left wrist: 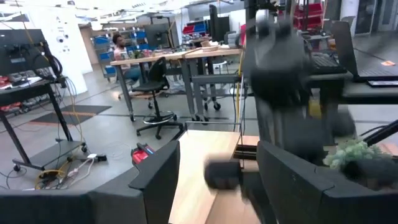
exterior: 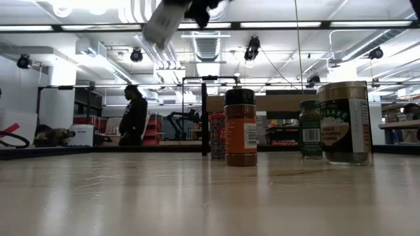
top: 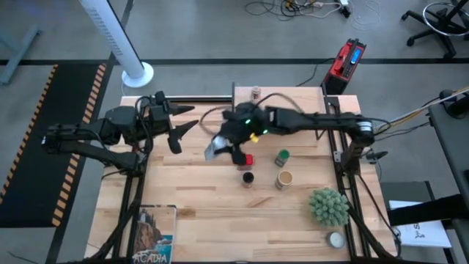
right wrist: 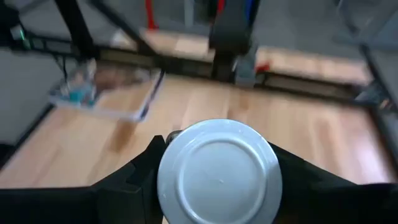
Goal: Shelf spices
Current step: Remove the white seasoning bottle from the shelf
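My right gripper [top: 224, 146] hangs over the table's middle, shut on a jar with a pale grey lid [right wrist: 217, 171], which shows tilted at the top of the low view [exterior: 164, 23]. Below it on the table stand a red tin [top: 249, 159], a black-lidded jar [exterior: 241, 128], a green-lidded jar [top: 282, 157] and a tan-topped cylinder [top: 284, 179]. One more jar [top: 256, 92] stands at the far edge on the light wood shelf [top: 293, 94]. My left gripper [top: 185, 119] waits open at the table's left, holding nothing. My right gripper pinches the jar's body just below the lid [right wrist: 163, 163] between its two fingers, one on each side. The wrist view looks straight onto the lid's flat top. The jar is lifted clear of the table and tilted.
A spiky green plant [top: 328, 206] and a flat white round tin [top: 335, 239] stand at the near right corner. A picture book [top: 154, 233] lies at the near left edge. A person [exterior: 134, 118] stands in the room beyond the table.
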